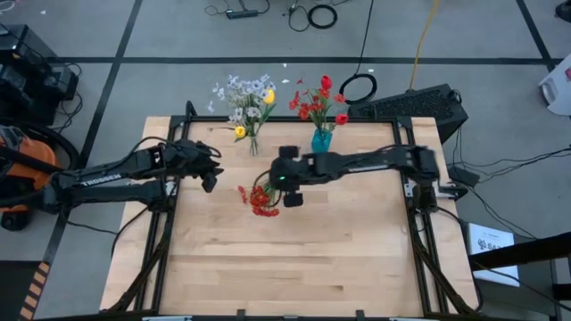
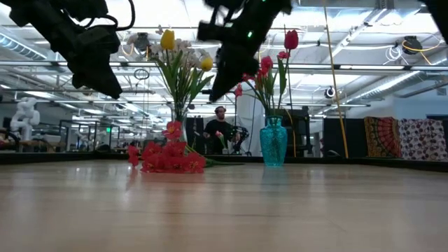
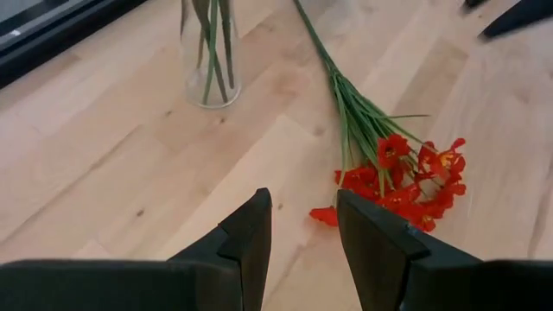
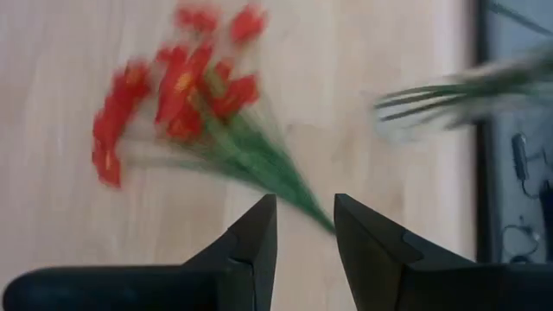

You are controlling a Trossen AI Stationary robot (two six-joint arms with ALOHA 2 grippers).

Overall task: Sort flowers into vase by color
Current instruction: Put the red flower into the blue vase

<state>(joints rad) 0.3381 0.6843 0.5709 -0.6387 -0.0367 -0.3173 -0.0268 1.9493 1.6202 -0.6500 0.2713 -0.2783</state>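
Red spray flat on the surface, both my grippers empty

My right gripper [image 1: 291, 198] hovers above the red spray [image 1: 260, 198], fingers narrowly parted; my left gripper [image 1: 211, 175] waits just left, equally narrow. A teal vase [image 1: 321, 140] holds red tulips, a clear vase [image 1: 252, 144] yellow and white.

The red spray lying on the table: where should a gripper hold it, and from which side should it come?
Grip the red spray on its bare green stem, between the blossoms and the teal vase. Come from above: it lies flat, and the right gripper hangs open beside it.
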